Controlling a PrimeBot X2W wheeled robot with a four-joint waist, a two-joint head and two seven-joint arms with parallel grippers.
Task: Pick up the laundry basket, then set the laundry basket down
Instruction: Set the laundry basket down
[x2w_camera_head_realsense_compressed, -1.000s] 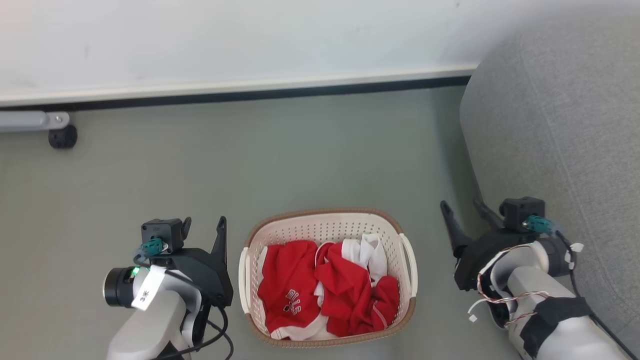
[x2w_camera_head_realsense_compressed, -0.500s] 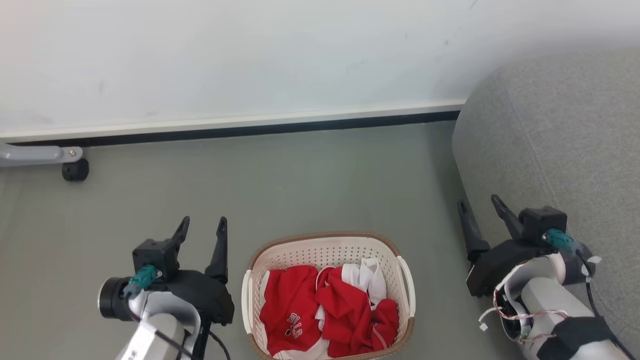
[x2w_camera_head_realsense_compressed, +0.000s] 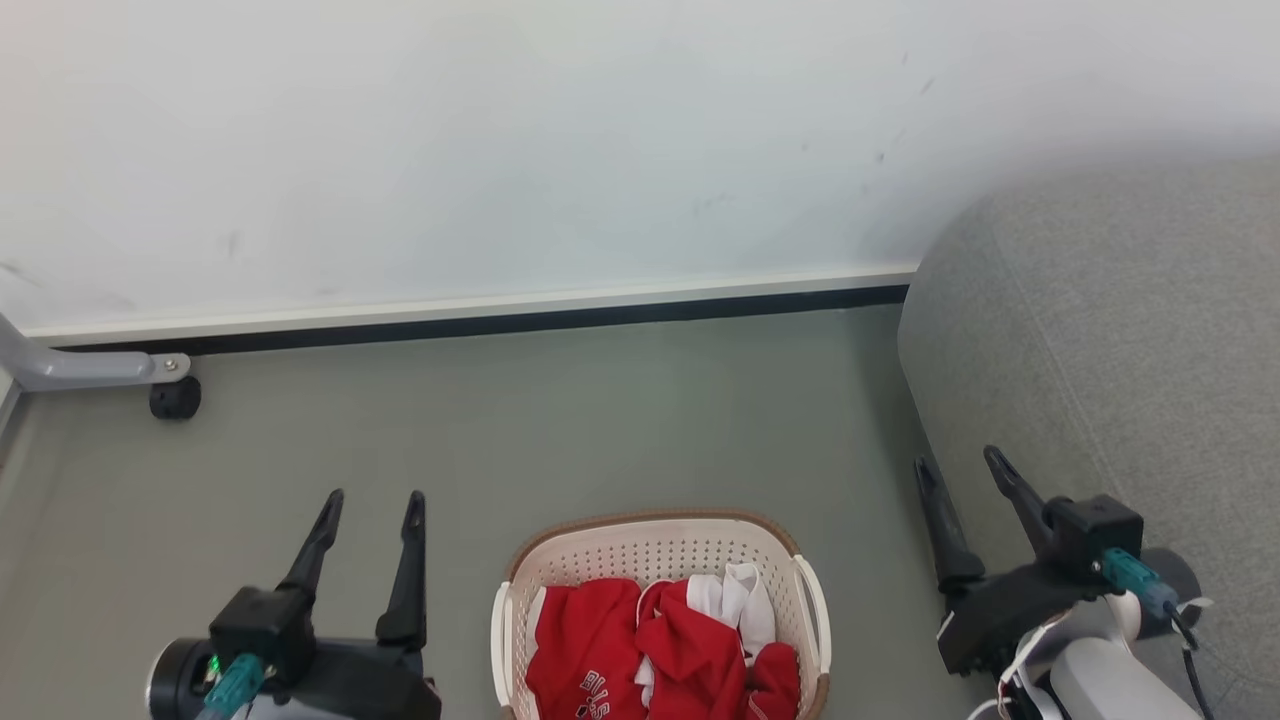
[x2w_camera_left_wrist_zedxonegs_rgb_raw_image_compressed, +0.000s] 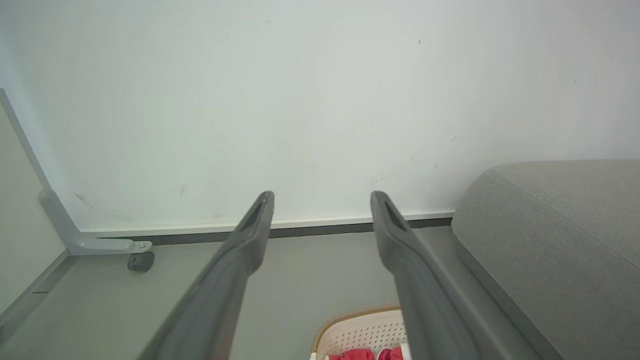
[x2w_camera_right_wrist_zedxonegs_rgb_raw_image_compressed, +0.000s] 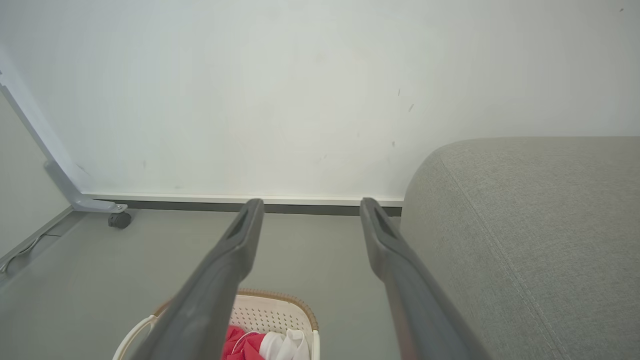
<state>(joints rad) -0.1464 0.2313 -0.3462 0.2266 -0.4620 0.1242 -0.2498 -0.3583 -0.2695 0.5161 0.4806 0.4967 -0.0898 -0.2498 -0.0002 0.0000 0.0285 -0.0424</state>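
**Q:** Laundry basket (x2w_camera_head_realsense_compressed: 655, 555): where does it lie relative to the two pairs of fingers?

**A:** It stands upright on the floor (x2w_camera_head_realsense_compressed: 600, 420), between the pairs and lower than their tips. The left fingers (x2w_camera_head_realsense_compressed: 408, 560) are near its left handle (x2w_camera_head_realsense_compressed: 497, 630). The right fingers (x2w_camera_head_realsense_compressed: 938, 525) are farther from its right handle (x2w_camera_head_realsense_compressed: 815, 620), close beside the grey sofa (x2w_camera_head_realsense_compressed: 1100, 320). Neither pair touches the basket.

**Q:** How are the fingers set?

**A:** Both pairs are spread apart with nothing between them. Their tips aim toward the wall (x2w_camera_head_realsense_compressed: 500, 150), not down at the brown rim. In each wrist view the basket appears low, under the finger nearer to it.

**Q:** Why this arrangement?

**A:** A basket with a handle on each side suits one arm per handle, so the pairs flank it. Being spread, they are ready to admit a handle. Red garments (x2w_camera_head_realsense_compressed: 590, 640) and a white one (x2w_camera_head_realsense_compressed: 745, 600) lie loose inside, which probably favours a level, even lift.

**Q:** What would a grasp require from here?

**A:** Probably each pair would tip downward, move inward, then close on its handle. The right pair has the longer way to go and has the sofa close on its outer side. The main risk appears to be one side closing before the other and tilting the load.
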